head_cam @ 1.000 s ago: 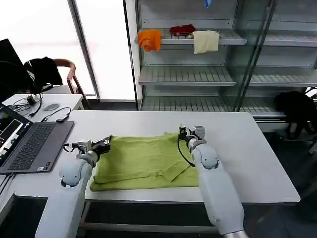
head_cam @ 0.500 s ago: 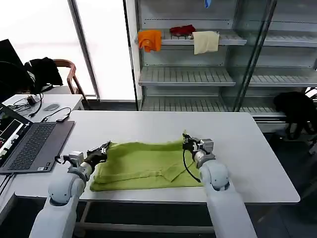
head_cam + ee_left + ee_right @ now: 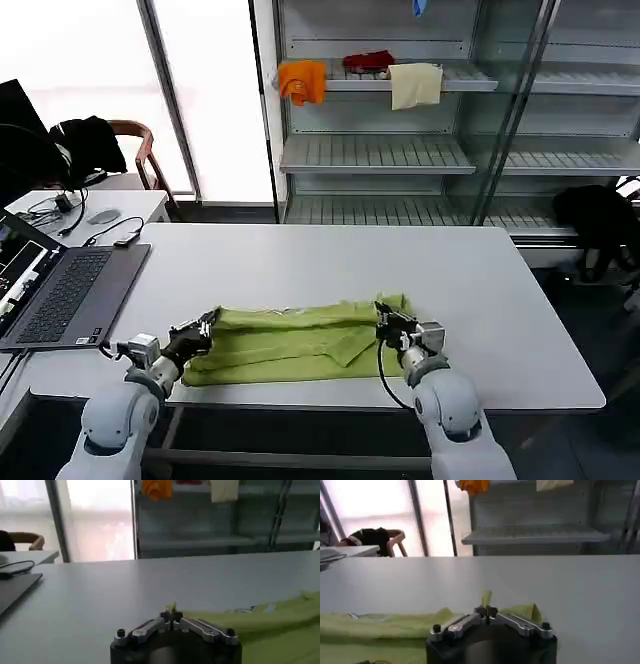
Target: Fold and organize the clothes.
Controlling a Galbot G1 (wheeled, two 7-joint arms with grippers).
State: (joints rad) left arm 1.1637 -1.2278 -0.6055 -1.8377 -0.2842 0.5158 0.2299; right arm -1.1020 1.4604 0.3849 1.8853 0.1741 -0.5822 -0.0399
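- Lime-green cotton T-shirt [image 3: 295, 342] is bunched on white table [image 3: 500, 300].
- Its left edge is pinched by left gripper [image 3: 203, 327], jaws closed.
- Right edge is pinched by right gripper [image 3: 385, 318], jaws closed.

Right gripper [image 3: 487, 611] closed, a fold of lime T-shirt [image 3: 385, 625] pinched between its fingers [image 3: 481, 612], shirt spread on the white table [image 3: 520, 580], shelves [image 3: 535, 534] seen behind.
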